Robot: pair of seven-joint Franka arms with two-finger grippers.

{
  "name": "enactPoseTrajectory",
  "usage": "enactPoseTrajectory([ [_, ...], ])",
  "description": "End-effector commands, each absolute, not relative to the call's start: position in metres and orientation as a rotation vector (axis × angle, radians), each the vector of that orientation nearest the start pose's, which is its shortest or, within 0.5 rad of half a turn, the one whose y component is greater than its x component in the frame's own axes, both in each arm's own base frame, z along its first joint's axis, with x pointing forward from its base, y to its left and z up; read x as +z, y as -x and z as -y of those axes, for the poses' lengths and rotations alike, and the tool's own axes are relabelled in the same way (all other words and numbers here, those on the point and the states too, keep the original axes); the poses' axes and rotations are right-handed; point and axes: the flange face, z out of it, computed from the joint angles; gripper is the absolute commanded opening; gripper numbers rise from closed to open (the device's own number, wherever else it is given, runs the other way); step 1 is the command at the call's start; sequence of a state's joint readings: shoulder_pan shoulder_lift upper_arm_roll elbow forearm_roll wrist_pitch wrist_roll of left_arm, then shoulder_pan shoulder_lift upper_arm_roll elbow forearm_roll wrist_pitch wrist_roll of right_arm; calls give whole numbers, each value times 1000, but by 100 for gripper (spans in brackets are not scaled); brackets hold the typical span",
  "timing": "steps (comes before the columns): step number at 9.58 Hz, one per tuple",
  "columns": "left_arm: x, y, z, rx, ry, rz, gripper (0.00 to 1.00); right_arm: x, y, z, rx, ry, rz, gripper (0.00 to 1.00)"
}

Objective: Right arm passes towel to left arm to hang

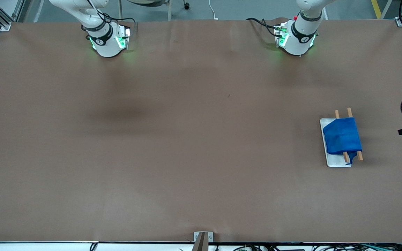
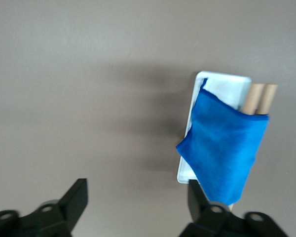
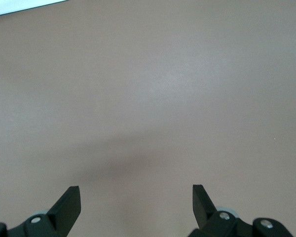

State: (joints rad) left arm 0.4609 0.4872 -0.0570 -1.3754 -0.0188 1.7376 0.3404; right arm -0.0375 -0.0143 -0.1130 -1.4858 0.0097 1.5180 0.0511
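— On the rack (image 1: 347, 136) toward my left arm's end of the table, what do you see?

— The towel (image 1: 342, 136) is draped over two wooden dowels (image 1: 337, 113) that stand on a white base (image 1: 337, 163). Its small loop dangles at the corner nearest the front camera. I judge the hanging done, or as good as done.

— And your grippers?

— My left gripper (image 2: 138, 202) hangs in the air above the table with the rack ahead of it, fingers spread wide and empty. My right gripper (image 3: 136, 205) is over bare brown table (image 1: 173, 139), also spread apart with nothing between the fingers.

— So what does the next move call for?

— Little, I think. If the cloth needs straightening, my left arm (image 1: 300, 31) would come down on the towel's edge. Otherwise both arms wait. My right arm (image 1: 101, 33) has nothing to pass.

— Anything in the way?

— Nothing lies between my grippers and the rack. My grippers hang near the table's edges, well apart from it.
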Motion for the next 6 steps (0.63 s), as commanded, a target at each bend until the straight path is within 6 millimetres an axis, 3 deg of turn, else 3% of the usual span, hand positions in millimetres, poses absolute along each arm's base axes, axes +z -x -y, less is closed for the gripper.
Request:
enactPoseTrajectory([
  [1, 458, -636, -243, 119, 3212, 20, 100, 668, -538, 82, -72, 3131, -338, 100],
  [3, 514, -638, -191, 10, 3207, 103, 100, 668, -538, 82, -72, 3129, -338, 100],
  [5, 554, -632, -129, 17, 3210, 197, 100, 669, -538, 84, -79, 3128, -345, 100],
  [6, 573, -626, -108, 0, 3206, 201, 100, 669, -538, 83, -74, 3127, -343, 100],
])
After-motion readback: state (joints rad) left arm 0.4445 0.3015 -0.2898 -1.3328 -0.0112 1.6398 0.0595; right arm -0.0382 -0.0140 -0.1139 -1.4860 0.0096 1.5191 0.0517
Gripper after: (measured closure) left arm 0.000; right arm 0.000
